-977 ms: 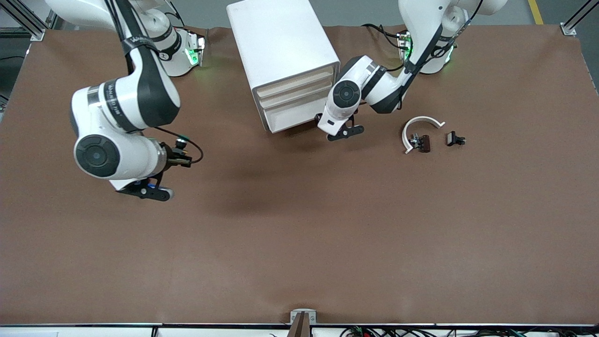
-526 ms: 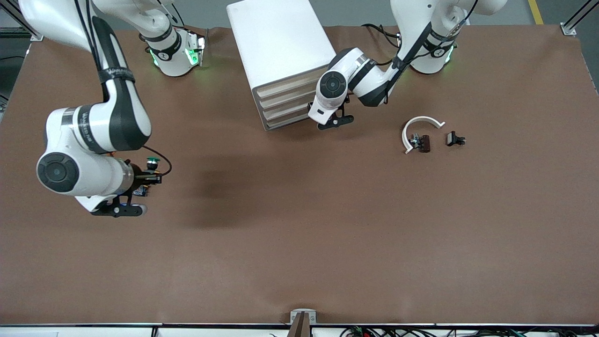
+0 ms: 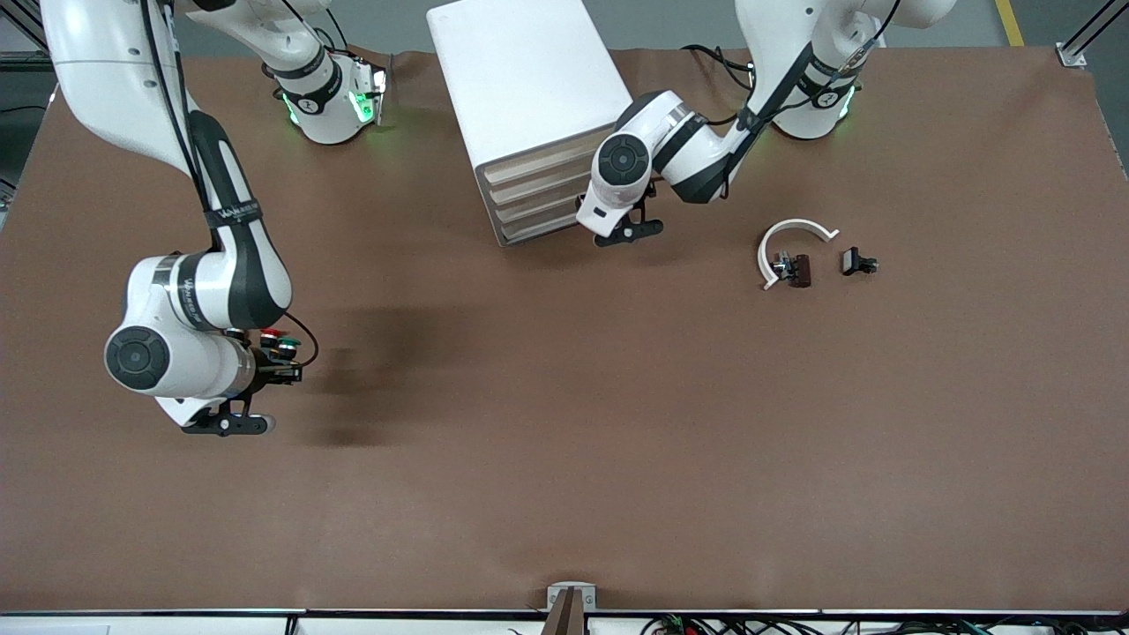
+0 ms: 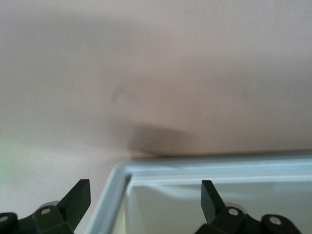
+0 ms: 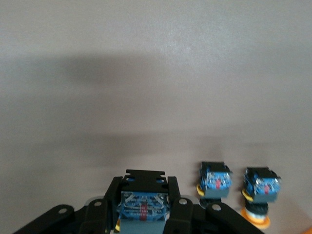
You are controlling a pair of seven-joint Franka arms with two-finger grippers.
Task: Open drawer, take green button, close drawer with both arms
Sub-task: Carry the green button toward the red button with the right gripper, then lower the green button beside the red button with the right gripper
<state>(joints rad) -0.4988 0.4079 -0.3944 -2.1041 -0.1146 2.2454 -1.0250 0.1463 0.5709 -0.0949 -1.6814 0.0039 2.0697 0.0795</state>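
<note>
My right gripper [image 3: 279,360] is shut on the green-capped button [image 3: 289,344], low over the table near the right arm's end. In the right wrist view its fingers [image 5: 179,209] clamp the button's blue-and-black base [image 5: 143,207]. The white drawer cabinet [image 3: 529,79] stands near the arms' bases, and its four drawer fronts [image 3: 538,190] look pushed in. My left gripper [image 3: 589,212] is open at the front of the lowest drawer. In the left wrist view [image 4: 145,200] its open fingers straddle a white corner of the cabinet [image 4: 119,180].
A red-capped pushbutton [image 3: 271,335] is right beside the held one. The right wrist view shows three pushbuttons [image 5: 214,179] [image 5: 262,187] at the fingers. A white curved piece [image 3: 794,231] and small dark parts [image 3: 798,269] [image 3: 857,262] lie toward the left arm's end.
My right gripper carried the green button toward the right arm's end and lowered it together with the red one. My left gripper pressed the lowest drawer in; it now looks shut.
</note>
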